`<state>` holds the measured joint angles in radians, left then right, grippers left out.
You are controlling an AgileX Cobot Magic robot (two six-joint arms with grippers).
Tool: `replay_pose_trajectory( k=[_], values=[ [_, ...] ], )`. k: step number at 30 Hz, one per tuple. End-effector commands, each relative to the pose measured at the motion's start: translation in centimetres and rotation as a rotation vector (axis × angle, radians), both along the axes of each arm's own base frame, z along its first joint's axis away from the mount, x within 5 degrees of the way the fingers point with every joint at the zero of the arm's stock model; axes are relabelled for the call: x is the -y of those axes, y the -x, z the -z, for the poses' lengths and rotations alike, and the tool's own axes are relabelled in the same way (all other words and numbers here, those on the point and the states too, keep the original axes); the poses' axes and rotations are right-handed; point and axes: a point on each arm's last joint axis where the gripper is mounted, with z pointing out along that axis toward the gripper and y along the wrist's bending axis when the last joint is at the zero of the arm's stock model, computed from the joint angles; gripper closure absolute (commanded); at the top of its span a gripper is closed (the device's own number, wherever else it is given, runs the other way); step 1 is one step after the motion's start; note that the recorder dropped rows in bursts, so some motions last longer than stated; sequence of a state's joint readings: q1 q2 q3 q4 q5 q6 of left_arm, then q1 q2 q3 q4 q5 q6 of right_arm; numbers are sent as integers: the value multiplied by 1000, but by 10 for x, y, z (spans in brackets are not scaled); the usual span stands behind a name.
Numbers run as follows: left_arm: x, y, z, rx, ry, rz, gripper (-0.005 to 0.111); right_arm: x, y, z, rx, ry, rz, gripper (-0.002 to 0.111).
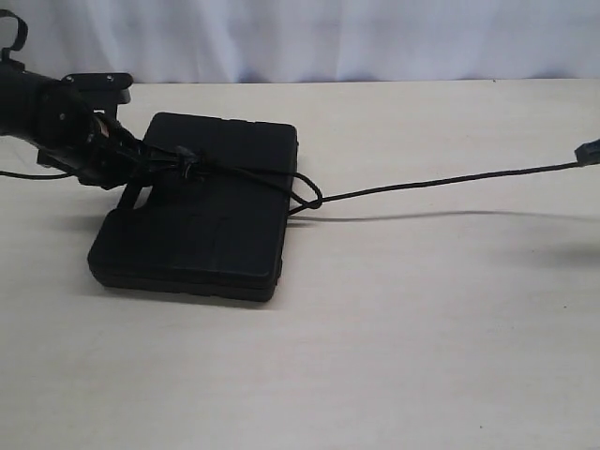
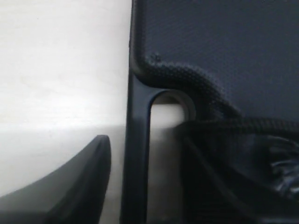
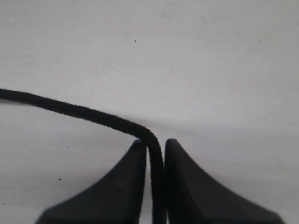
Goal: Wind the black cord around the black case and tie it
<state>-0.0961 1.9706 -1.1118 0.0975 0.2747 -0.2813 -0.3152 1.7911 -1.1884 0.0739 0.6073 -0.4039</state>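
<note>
One flat rectangular black plastic case [image 1: 206, 234] lies lid-up on the pale counter [image 1: 422, 356], left of the middle in the exterior view. There is also one long thin black braided cord [image 1: 450, 180] and two grippers. The case's long axis runs from the near edge of the counter toward the far edge, leaning a little to the right as it goes back. Its handle side faces left, toward the left arm. In the left wrist view the case [image 2: 210, 37] shows a pebbled lid and a single cut-out handle slot [image 2: 163, 107]

The cord crosses the lid the short way, roughly left to right, from the handle side to the right edge, where it curls into one small loop. From there it runs straight and clear of the counter, rising slightly, to the right gripper [image 1: 589, 150] at the right border of the view. Its shadow lies on the counter below it

The left gripper [image 1: 136, 159] sits low over the handle side of the case with its jaws spread. One finger [image 2: 88, 182] stands outside the handle bar and touches nothing, while the other is lost in dark blur near the cord [image 2: 233, 123]

The right gripper [image 3: 154, 147] is clamped on the cord [image 3: 70, 108], which bends in between its two fingertips
</note>
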Motion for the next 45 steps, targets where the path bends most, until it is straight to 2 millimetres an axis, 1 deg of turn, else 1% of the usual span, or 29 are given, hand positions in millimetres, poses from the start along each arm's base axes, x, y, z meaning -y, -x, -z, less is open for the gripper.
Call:
replay_pose_trajectory(
  k=[1, 3, 5, 7, 10, 12, 13, 14, 15, 16, 17, 18, 19, 23, 26, 28, 29, 31, 32, 34, 35, 36, 38, 39, 40, 41, 43, 45],
  values=[
    [4, -3, -7, 34, 9, 6, 55, 4, 0, -3, 16, 16, 3, 73],
    [4, -2, -14, 51, 10, 6, 55, 4, 0, -3, 14, 16, 3, 58],
    [4, -1, -26, 78, 13, 6, 55, 4, 0, -5, 14, 14, 5, 48],
    [3, 0, -43, 102, 13, 4, 55, 4, -2, -8, 13, 0, 26, 44],
    [1, 6, -74, 102, -16, 12, 56, 4, -5, -20, 2, -63, 122, 45],
    [-1, 13, -90, 77, -25, 3, 57, 2, -7, -31, -10, -117, 160, 49],
    [-2, 17, -98, 61, -29, -1, 62, 1, -7, -34, -22, -141, 163, 55],
    [-2, 21, -105, 35, -33, -7, 69, -3, -7, -39, -43, -178, 166, 67],
    [-3, 25, -111, 17, -37, -12, 77, -7, -7, -41, -58, -187, 155, 77],
    [-4, 30, -114, -21, -45, -15, 88, -11, -6, -43, -67, -186, 141, 89],
    [-5, 35, -117, -56, -61, -2, 98, -17, -4, -45, -81, -181, 121, 103],
    [-6, 39, -119, -79, -75, 13, 105, -22, -2, -45, -93, -176, 107, 103],
    [-7, 44, -121, -119, -92, 33, 107, -30, 1, -46, -102, -166, 85, 104],
    [-11, 69, -124, -306, -129, 50, 107, -58, 17, -55, -77, -87, 4, 104],
    [-13, 91, -131, -312, -128, 59, 107, -76, 35, -62, -7, 5, -46, 104],
    [-13, 106, -139, -236, -107, 67, 107, -81, 48, -70, 56, 51, -49, 104],
    [-12, 115, -146, -173, -82, 70, 107, -84, 55, -75, 98, 63, -48, 104],
    [-9, 131, -165, -8, -41, 103, 107, -90, 72, -87, 211, 70, -61, 104],
    [-7, 141, -179, 100, -25, 144, 107, -94, 82, -95, 289, 72, -80, 104],
    [0, 165, -211, 346, -29, 274, 107, -102, 107, -112, 476, 81, -112, 104],
    [4, 180, -226, 455, -32, 320, 107, -104, 120, -116, 550, 82, -123, 104],
    [7, 196, -237, 555, -21, 358, 107, -107, 135, -124, 650, 77, -132, 104],
    [11, 221, -250, 739, -49, 431, 107, -109, 162, -132, 808, 72, -144, 104],
    [11, 232, -250, 818, -63, 454, 107, -109, 177, -133, 884, 75, -156, 104],
    [10, 241, -246, 884, -73, 460, 107, -110, 187, -132, 941, 77, -166, 104],
    [9, 247, -243, 945, -79, 444, 107, -112, 198, -131, 1027, 79, -184, 104],
    [4, 253, -229, 1043, -89, 391, 107, -114, 212, -124, 1147, 89, -219, 104],
    [-1, 256, -218, 1149, -104, 318, 107, -117, 221, -119, 1251, 78, -237, 104]
  ],
)
